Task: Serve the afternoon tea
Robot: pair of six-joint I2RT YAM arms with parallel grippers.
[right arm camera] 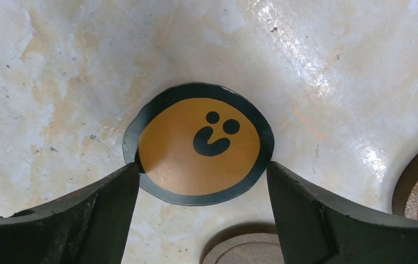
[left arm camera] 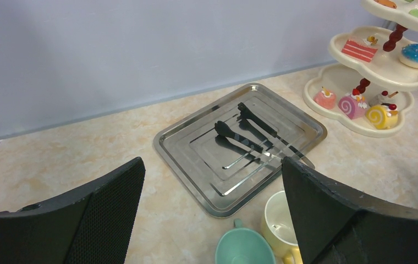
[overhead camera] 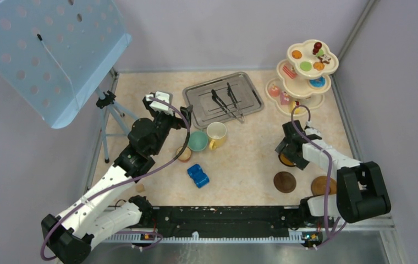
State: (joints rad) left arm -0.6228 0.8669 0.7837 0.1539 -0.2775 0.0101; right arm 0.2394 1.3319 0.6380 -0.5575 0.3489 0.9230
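Near the right edge of the table (right arm camera: 58, 66), my right gripper (right arm camera: 202, 166), jaws spread, straddles the orange smiley coaster (right arm camera: 198, 144), presumably to pinch its rim.

Cropped by the bottom edge of the left wrist view, just left of the yellow mug (left arm camera: 275, 220): teal cup (left arm camera: 243, 248). Partly hidden under a cable (overhead camera: 187, 140), nearer than the mug: small brown cup (overhead camera: 183, 154). Beyond the mug, cropped at the top: stand (left arm camera: 385, 69)
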